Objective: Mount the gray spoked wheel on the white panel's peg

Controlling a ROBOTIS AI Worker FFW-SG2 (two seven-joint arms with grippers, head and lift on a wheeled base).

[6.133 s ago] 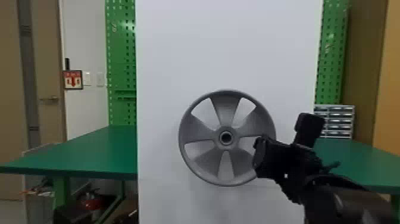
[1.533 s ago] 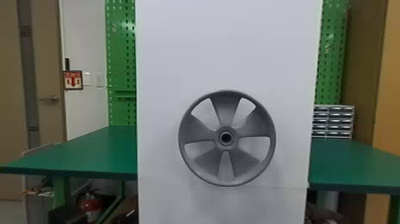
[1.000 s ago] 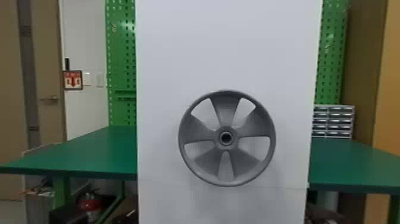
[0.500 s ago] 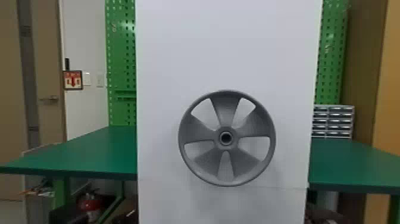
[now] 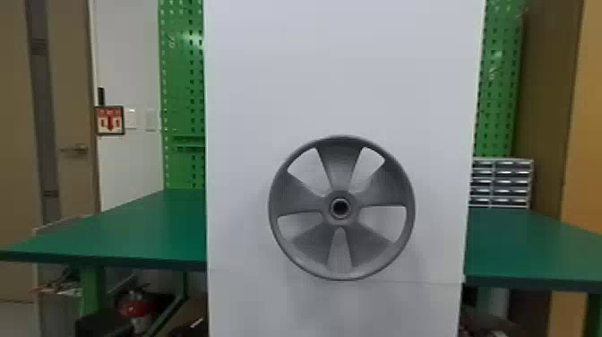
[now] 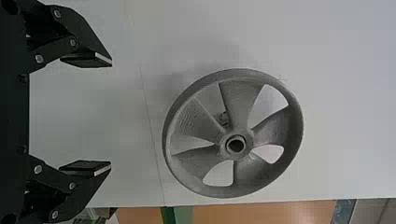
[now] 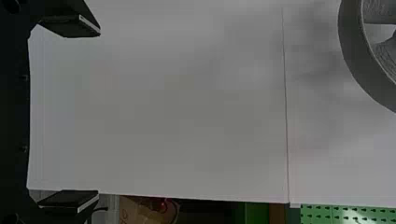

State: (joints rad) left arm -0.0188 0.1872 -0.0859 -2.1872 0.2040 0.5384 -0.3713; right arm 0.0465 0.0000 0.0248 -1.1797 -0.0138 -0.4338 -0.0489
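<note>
**Right gripper [image 7: 99, 113] drawn back, wheel [image 5: 340, 166] left hanging at the panel [image 5: 268, 67]**

The right gripper has come away from the wheel's side since the head view of some six seconds ago; the wheel has kept its place. From left to right: the left gripper [image 6: 111, 114] stands wide and empty near the panel, apart from the wheel. The wheel hangs upright against the panel's front, below the middle of its visible face, spokes facing the robot and no finger touching it. Whether the peg reaches fully through the hub [image 5: 341, 221] cannot be told. The right gripper, also spread wide with nothing between its fingers, is clear of the rim.

The mounting looks done, with withdrawal the step in hand. Next calls for keeping both arms clear; a gentle push at the hub would suit only if the wheel proved loosely seated.
</note>
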